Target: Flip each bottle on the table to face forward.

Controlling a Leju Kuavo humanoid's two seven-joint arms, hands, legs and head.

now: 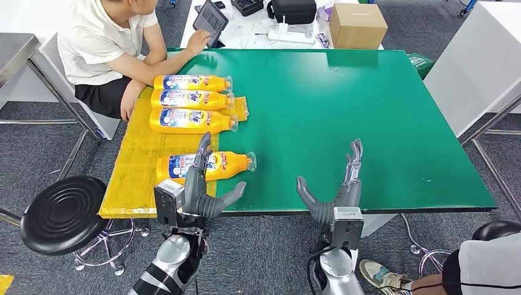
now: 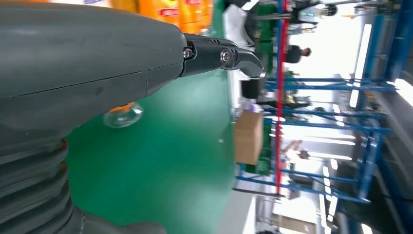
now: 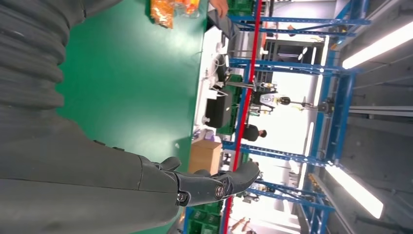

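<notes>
Left robot hand hovers wide, holding nothing, over the nearest bottle lying on the yellow sheet. Right robot hand spread, holding nothing. Three bottles lie beyond.

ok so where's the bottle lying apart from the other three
In the head view the lone bottle lies on its side on the table's left, near the front edge, just beyond the left hand.
</notes>
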